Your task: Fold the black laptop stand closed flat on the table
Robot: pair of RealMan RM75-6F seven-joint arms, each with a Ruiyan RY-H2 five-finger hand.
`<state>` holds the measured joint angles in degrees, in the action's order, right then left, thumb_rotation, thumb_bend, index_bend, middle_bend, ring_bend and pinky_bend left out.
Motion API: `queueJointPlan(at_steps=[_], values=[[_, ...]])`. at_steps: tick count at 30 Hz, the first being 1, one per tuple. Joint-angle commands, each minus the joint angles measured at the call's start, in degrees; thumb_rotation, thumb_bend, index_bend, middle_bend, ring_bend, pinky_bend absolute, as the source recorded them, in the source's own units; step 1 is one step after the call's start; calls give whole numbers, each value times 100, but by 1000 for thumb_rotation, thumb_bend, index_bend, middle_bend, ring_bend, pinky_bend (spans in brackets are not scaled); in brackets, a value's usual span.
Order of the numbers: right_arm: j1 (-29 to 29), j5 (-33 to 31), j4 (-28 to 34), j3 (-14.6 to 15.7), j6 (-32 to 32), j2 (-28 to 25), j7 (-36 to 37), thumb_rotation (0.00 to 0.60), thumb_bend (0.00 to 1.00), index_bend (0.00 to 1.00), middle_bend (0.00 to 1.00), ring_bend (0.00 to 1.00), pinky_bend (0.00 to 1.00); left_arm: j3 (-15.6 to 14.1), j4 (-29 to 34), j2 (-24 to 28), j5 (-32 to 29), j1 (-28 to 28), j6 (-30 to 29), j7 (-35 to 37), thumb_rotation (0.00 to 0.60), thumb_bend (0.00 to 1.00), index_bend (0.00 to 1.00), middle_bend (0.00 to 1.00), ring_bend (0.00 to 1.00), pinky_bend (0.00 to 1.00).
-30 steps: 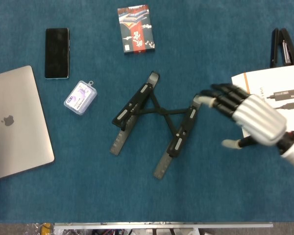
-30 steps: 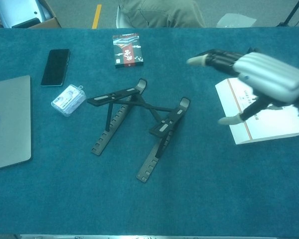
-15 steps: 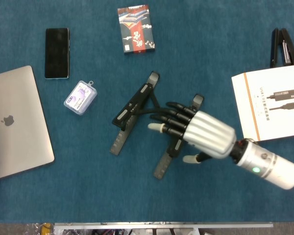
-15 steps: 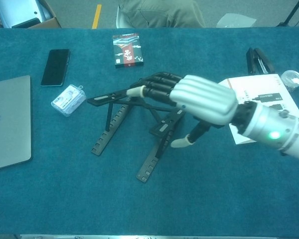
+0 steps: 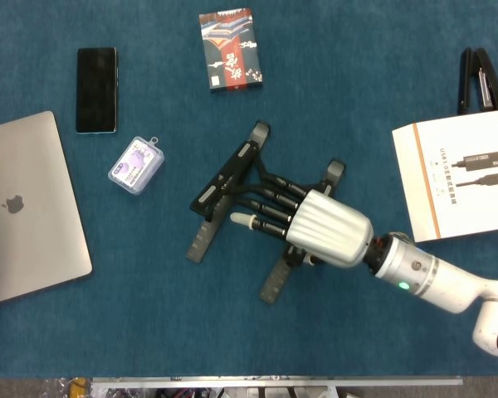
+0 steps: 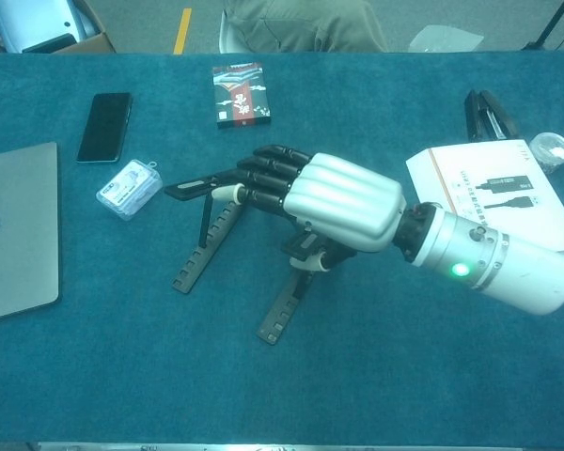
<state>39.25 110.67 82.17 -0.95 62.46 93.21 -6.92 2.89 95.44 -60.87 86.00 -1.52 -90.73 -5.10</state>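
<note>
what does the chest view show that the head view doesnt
Only the chest view shows the clear cup past the white box, plus the floor beyond the table. Only the head view shows the laptop's logo fully. Both show the right hand over the black laptop stand, still propped open.

One laptop stand (image 5: 232, 178), one laptop (image 5: 25, 207), one phone (image 5: 96, 89), two boxes, red (image 5: 230, 49) and white (image 5: 461, 172), one plastic case (image 5: 136, 164), one stapler (image 5: 476, 79).
</note>
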Motion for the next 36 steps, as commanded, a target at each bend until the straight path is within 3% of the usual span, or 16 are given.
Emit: queueJointPlan(at_steps=[1, 13, 24, 36], values=[[37, -51, -121, -55, 83, 76, -109, 600, 251, 15, 58, 0, 59, -8, -3, 43, -18, -43, 120, 97, 600, 358, 168, 189, 129, 81], [106, -383, -136, -278, 276, 4, -441, 600, 251, 12, 58, 0, 59, 13, -13, 206, 28, -212, 369, 86, 600, 357, 169, 196, 128, 81], [70, -779, 105, -497, 418, -375, -725, 600, 252, 11, 58, 0, 59, -120, 117, 530, 312, -661, 1105, -15, 600, 358, 169, 203, 128, 81], [-122, -1150, 270, -577, 637, -767, -931, 600, 251, 5, 58, 0, 59, -274, 117, 686, 1030, -1496, 2035, 969, 600, 358, 171, 217, 132, 81]])
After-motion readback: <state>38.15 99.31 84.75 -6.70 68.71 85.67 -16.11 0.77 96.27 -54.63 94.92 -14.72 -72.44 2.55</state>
